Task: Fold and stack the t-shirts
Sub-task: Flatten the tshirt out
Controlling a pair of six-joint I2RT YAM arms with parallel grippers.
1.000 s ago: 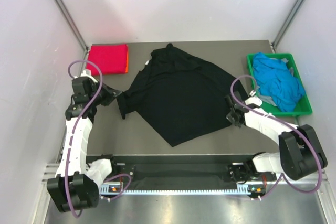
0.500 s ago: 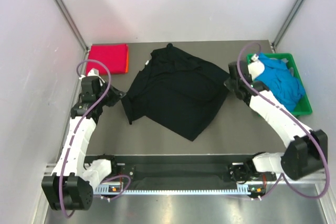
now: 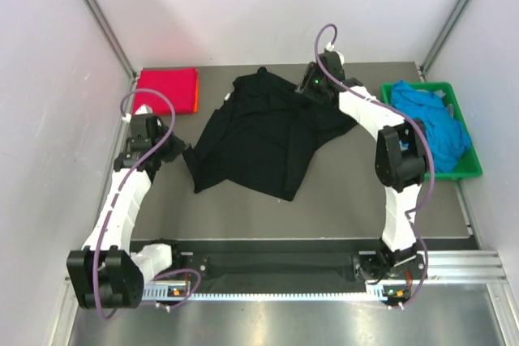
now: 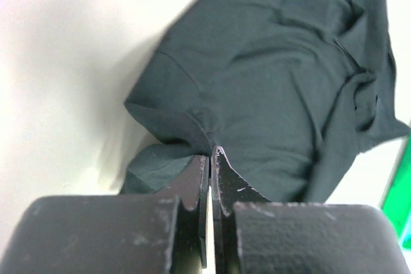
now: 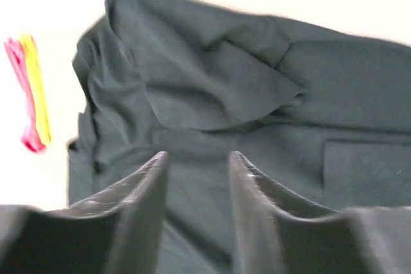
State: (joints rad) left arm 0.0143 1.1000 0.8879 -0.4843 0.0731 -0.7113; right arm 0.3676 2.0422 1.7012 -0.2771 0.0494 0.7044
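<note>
left gripper (image 4: 212, 153) clamped on the sleeve edge of the large crumpled black cloth t-shirt (image 3: 259, 137); right gripper (image 5: 198, 160) parted, empty, above it.

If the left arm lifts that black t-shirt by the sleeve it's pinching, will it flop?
Probably flop: the black t-shirt lies in soft wrinkles and folded-over flaps, so it looks limp. Lifted from the sleeve in the left tool, the rest would likely hang and drag. Pushed, it would probably bunch up rather than slide whole.

Overhead + wrist cams; t-shirt (image 3: 259, 139) shared
</note>
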